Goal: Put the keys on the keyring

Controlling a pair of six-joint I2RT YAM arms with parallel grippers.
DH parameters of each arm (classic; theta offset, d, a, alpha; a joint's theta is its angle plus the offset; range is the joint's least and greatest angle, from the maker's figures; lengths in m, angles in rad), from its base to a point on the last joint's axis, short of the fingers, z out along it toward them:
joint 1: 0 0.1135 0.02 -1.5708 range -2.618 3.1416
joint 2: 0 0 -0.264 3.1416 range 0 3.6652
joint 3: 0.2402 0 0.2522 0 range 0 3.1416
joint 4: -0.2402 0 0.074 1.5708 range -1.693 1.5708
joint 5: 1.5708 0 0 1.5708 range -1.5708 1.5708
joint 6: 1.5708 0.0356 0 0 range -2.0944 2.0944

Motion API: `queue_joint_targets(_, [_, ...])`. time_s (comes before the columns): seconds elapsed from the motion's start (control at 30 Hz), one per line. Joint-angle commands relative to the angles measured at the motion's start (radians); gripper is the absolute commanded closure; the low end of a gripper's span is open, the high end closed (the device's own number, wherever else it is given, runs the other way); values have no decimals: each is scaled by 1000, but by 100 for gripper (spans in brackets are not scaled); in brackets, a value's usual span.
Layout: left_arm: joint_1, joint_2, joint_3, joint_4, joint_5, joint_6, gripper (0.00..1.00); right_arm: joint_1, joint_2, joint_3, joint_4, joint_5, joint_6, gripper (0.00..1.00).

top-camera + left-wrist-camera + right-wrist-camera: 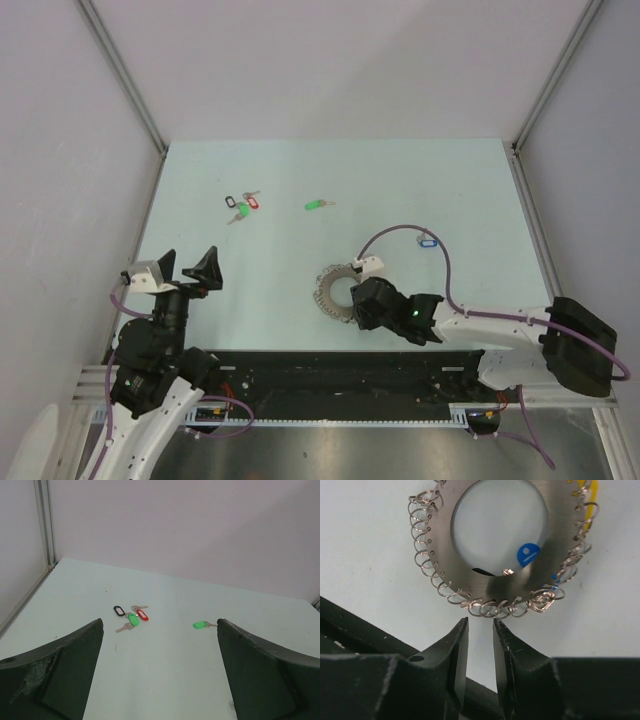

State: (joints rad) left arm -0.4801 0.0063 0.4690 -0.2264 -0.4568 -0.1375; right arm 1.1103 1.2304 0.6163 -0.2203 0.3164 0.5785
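Apparently lining up to pinch the keyring (470,565) at its near rim, with neither key on it yet. Find the keyring lying flat on the bench (450,180), near-centre, just left of the right gripper (480,630). Find the green-tagged key (315,205) well beyond it toward the far side and the blue-tagged key (428,242) off to its far right, both loose on the bench. Note right jaws apart by only a slim gap, clamped on nothing, tips just short of the wire loops (492,609) fringing the rim. Note left gripper (187,268) raised over the near-left corner, jaws wide apart and empty.

To do it well: open wider before advancing, take the flat plate rather than the springy loops, and grip at one spot on the near rim, leaving the far loops free for the keys. Probably best to lift only a little; expect a thin plate flat on the bench to slide rather than rise.

Room: plenty of bare bench on the far and left sides for the left gripper to fetch the green-tagged key. Steer clear of the tagged bunch (242,205) lying to its left. Little room behind the right gripper, with the black rail (300,375) hard along the near edge. Mind the purple cable (400,230) looping right beside the blue-tagged key.
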Motion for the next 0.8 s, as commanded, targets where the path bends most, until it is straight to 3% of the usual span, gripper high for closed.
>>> queue_joint_targets(0.0, [-3, -23, 5, 13, 20, 18, 0, 51, 121, 88, 24, 118, -6, 71])
queue_joint_targets(0.2, [-3, -28, 3, 12, 18, 18, 0, 72, 231, 140, -2, 151, 46, 74])
queue_joint_targets(0.77, [-2, -25, 3, 16, 24, 18, 0, 79, 297, 154, -64, 168, 90, 78])
